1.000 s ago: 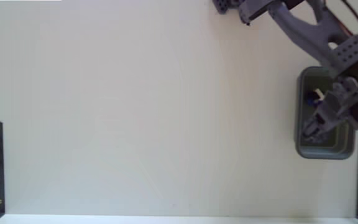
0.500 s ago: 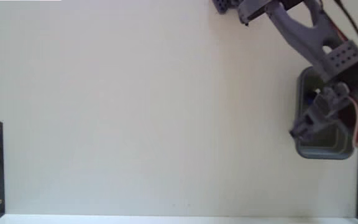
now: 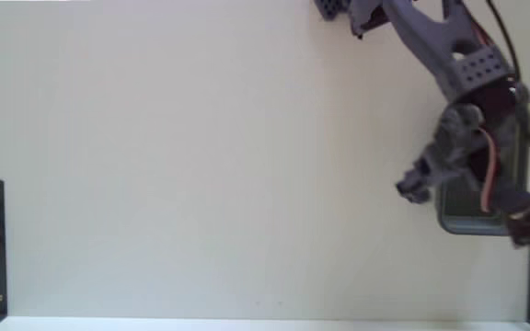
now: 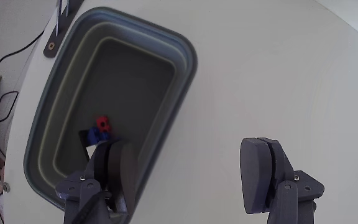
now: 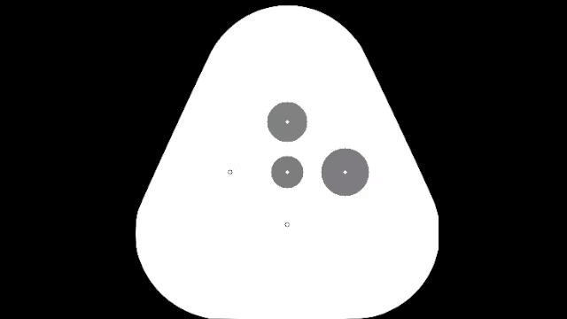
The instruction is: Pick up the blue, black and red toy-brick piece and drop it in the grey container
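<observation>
Your worktop (image 3: 201, 165) lies bare and pale across the whole left and centre of the fixed view, so you have wide room to draw back that way. The grey container (image 4: 73, 74) fills the upper left of the wrist view, its thick rim just beside one finger. The gripper (image 4: 194, 177) hangs with its fingers (image 4: 263, 171) spread and empty at the bottom of that frame. The blue, black and red toy-brick piece (image 4: 99, 129) lies inside the container, so you can judge the drop done; next, retreat clear of the rim.
</observation>
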`<state>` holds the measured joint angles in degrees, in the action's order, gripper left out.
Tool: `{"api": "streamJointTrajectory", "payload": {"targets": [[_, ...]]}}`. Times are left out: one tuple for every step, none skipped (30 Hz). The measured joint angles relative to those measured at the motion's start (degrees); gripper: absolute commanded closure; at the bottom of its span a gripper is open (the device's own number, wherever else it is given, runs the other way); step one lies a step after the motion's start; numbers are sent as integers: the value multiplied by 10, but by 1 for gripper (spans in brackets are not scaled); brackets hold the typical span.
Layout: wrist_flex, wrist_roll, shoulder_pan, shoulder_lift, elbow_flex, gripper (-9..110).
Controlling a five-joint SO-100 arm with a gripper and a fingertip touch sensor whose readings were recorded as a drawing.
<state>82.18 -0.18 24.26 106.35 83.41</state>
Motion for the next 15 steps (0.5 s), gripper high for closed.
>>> {"api": "streamJointTrajectory", "payload": {"targets": [[0, -1, -8, 10, 7, -9], [-1, 0, -15, 18, 17, -9], [0, -1, -22, 27, 26, -9], [0, 1, -27, 34, 37, -9], [0, 0, -33, 42, 46, -9], [0, 0, -37, 51, 50, -9], [0, -1, -42, 61, 58, -9], [0, -1, -49, 69, 67, -9], [0, -1, -57, 79, 76, -9], [0, -1, -65, 87, 85, -9], [0, -1, -73, 94, 89, -9], [-1, 1, -77, 103, 96, -9], [0, 1, -82, 113, 106, -9], [0, -1, -86, 121, 116, -9], [0, -1, -91, 128, 126, -9]]}}
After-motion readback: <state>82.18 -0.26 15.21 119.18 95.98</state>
